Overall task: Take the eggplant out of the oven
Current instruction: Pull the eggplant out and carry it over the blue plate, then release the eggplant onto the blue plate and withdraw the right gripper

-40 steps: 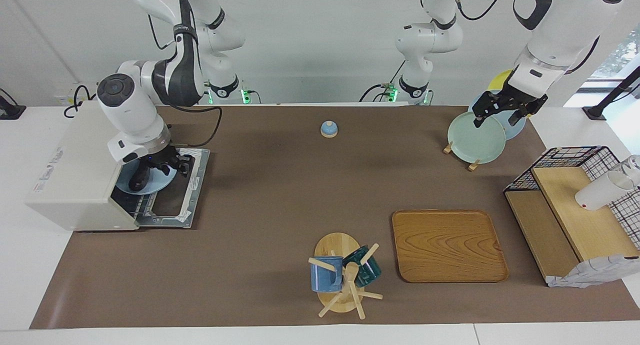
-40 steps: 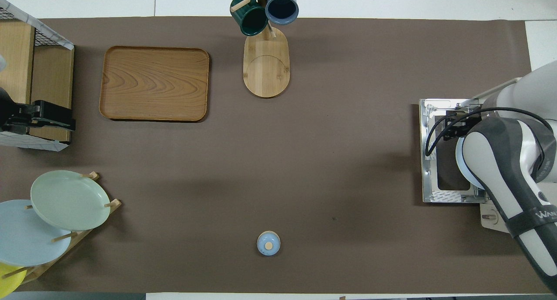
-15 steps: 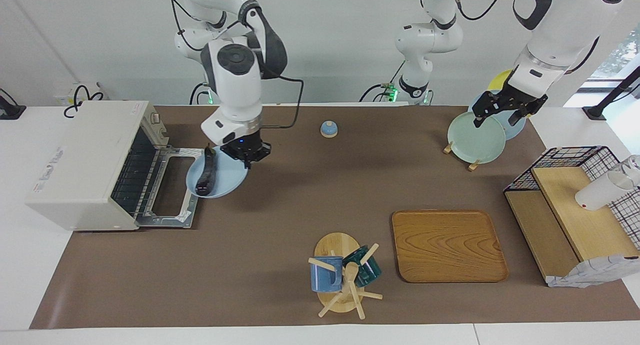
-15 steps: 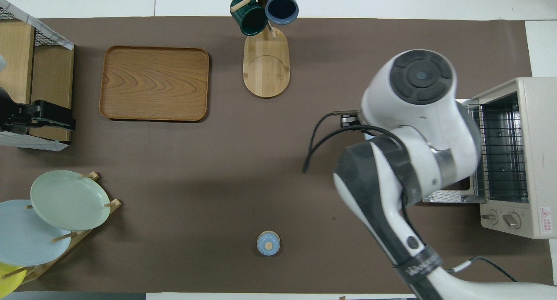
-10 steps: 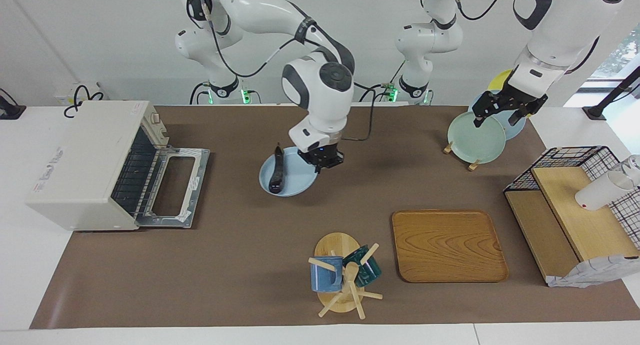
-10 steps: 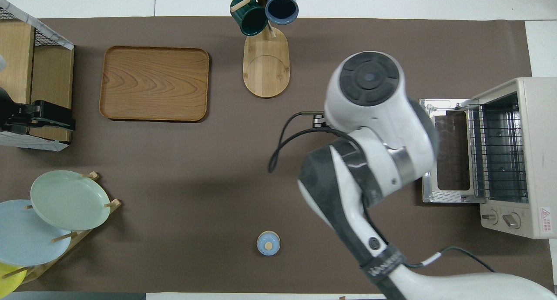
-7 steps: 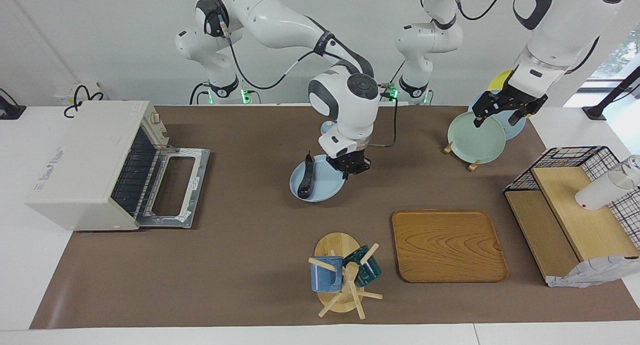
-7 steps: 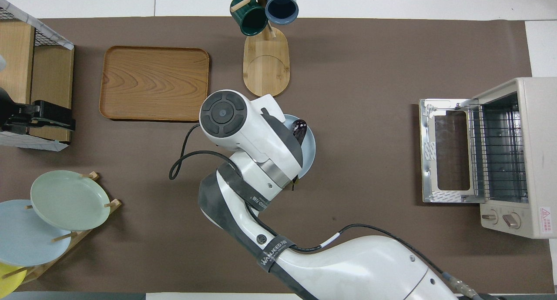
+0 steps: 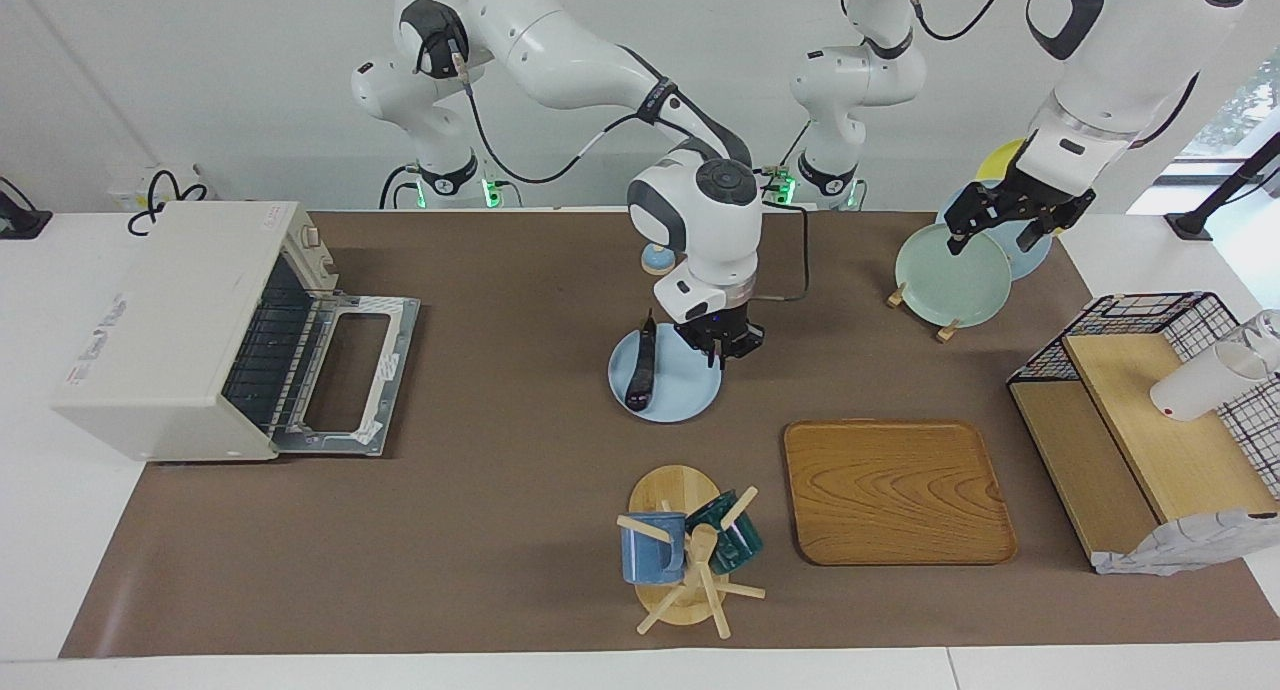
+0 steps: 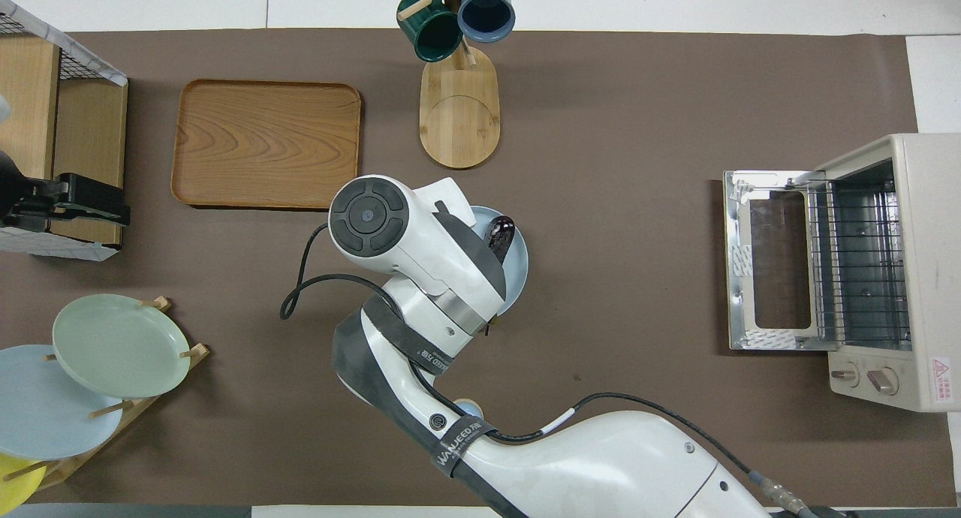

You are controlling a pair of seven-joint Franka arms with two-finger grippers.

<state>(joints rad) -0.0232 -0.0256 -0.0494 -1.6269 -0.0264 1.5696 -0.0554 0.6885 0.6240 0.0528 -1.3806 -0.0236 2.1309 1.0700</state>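
Two arms are mine, and only the right one is busy. Biggest on the table is the boxy off-white toaster oven (image 9: 160, 320) at my right arm's end, its dark glass door (image 9: 350, 375) dropped flat and its wire rack bare. The rectangular wooden tray (image 9: 895, 490) lies toward my left arm's end.

Between them, mid-table, the round light-blue plate (image 9: 690, 395) is on or just above the brown mat, well apart from the oven. The long dark purple eggplant (image 9: 642, 375) lies on that plate, along the side toward the oven.

My right gripper (image 9: 722, 355) is down at the plate's rim, on the side away from the eggplant; whether it is clamped on the rim or let go I cannot tell.

My left gripper (image 9: 1010, 220) waits high by the wooden shelf, spread wide and holding nothing.
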